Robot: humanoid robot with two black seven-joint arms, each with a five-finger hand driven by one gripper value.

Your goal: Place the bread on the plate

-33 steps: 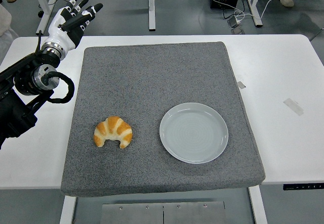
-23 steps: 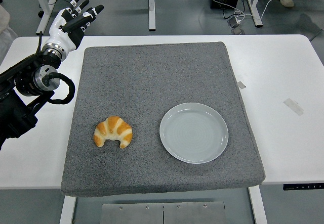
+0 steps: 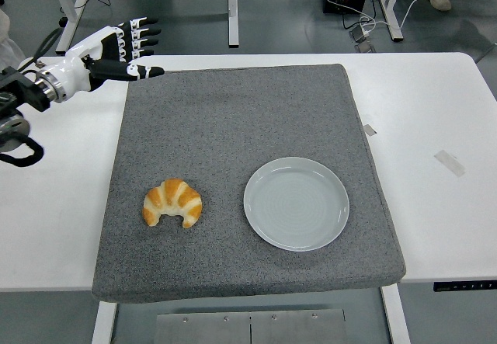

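We see the left hand turned flat

Our left hand (image 3: 116, 49) has swung from fingers pointing up and away to lying level, fingers (image 3: 144, 71) stretched rightward, its forearm drawn back toward the left edge.

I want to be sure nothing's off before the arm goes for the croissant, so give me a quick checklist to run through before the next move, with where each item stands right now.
1. Croissant lies free on the grey mat, nothing on or against it: ok.
2. Plate is empty and flat on the mat, to the right of the croissant with a gap between them: ok.
3. Left hand has fingers extended and holds nothing: ok.
4. Left hand positioned over the croissant: not ok, it is at the mat's far left corner.
5. Mat between hand and croissant is bare: ok.
6. Right hand's readiness: cannot tell, it is out of view.
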